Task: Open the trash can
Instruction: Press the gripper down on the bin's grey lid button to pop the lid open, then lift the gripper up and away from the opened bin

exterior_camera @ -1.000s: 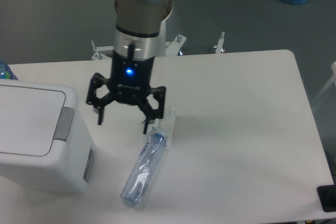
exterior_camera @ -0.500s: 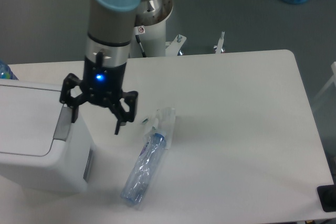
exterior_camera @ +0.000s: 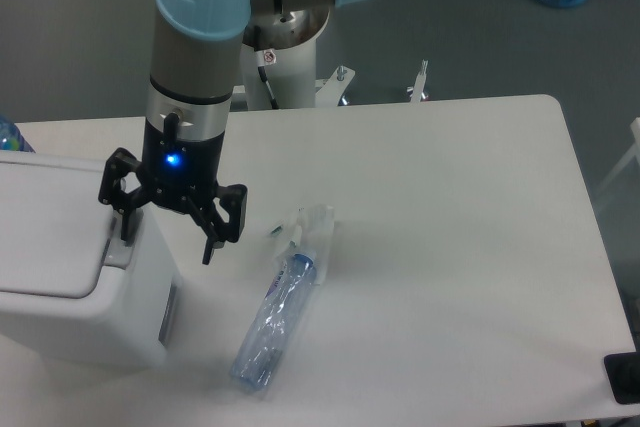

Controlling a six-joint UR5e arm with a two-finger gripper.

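The white table (exterior_camera: pixel 450 227) spans most of the view, smooth and matte with rounded corners. On its left edge sits the trash can (exterior_camera: pixel 60 277), a boxy white plastic bin with a flat lid, still closed, and a grey tab at its right rim. My arm comes down nearly vertical from above. My end effector (exterior_camera: pixel 165 232) is spread wide and grasps nothing; its left finger is at the grey tab, contact unclear. A crushed clear plastic bottle (exterior_camera: pixel 280 312) lies just right of the bin.
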